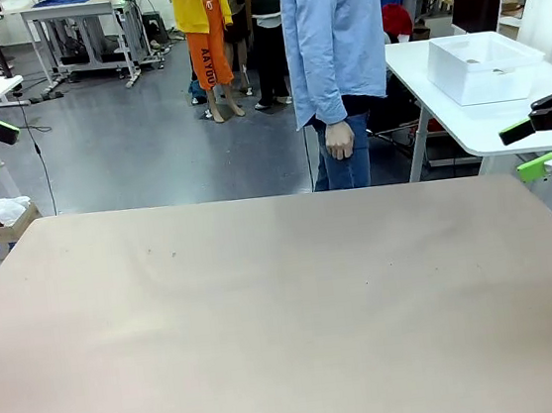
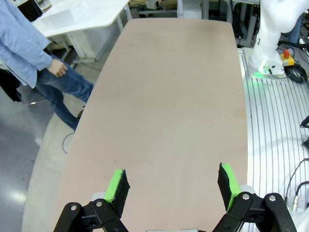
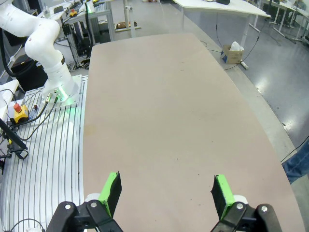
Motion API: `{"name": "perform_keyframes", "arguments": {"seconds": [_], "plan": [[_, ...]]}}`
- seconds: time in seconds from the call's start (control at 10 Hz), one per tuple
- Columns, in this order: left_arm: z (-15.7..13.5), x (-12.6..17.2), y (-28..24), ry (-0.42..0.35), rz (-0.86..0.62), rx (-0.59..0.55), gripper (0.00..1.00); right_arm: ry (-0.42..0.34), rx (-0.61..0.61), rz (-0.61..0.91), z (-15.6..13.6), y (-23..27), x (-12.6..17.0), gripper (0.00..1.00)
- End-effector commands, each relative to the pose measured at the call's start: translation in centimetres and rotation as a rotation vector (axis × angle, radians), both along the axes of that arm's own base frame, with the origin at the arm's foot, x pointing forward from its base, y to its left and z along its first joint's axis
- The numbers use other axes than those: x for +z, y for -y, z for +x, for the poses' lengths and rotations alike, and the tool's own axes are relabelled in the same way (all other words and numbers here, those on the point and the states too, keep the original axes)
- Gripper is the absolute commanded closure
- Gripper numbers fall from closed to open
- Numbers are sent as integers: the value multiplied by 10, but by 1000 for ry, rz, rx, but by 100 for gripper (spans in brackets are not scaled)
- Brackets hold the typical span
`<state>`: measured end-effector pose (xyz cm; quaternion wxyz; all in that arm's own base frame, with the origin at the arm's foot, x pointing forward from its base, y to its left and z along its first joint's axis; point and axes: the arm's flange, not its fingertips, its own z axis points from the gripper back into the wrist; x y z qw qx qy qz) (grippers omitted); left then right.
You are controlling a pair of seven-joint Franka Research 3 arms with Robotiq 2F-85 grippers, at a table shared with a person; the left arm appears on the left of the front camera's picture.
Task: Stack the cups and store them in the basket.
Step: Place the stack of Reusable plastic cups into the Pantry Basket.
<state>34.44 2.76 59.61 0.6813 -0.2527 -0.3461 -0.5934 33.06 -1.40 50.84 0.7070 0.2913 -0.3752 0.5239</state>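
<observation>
The surface (image 1: 287,305) before me is a wide, matte tan top, bare from my near edge to the far one. Behind it lie a grey workshop floor, benches, and a small cardboard box (image 1: 4,223) off the far left corner. A person (image 1: 338,70) in a blue shirt stands at the far edge, one hand (image 1: 338,140) hanging idle. My left jaws (image 2: 171,186) and right jaws (image 3: 164,191) are both spread wide and hold nothing, each parked high off its own side. I take this as a waiting pose that leaves the middle free. The basket (image 1: 484,65) sits on a white side table (image 1: 445,112) past the far right corner; I see no cups.
</observation>
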Motion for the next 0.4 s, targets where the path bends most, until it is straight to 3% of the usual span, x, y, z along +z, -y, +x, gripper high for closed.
{"name": "perform_keyframes", "arguments": {"seconds": [0.0,0.3], "plan": [[-1,2,2,2,-17,-3,4,3,0,15,1,0,2,0],[-1,2,2,2,-17,-3,4,3,0,15,1,0,2,0]]}}
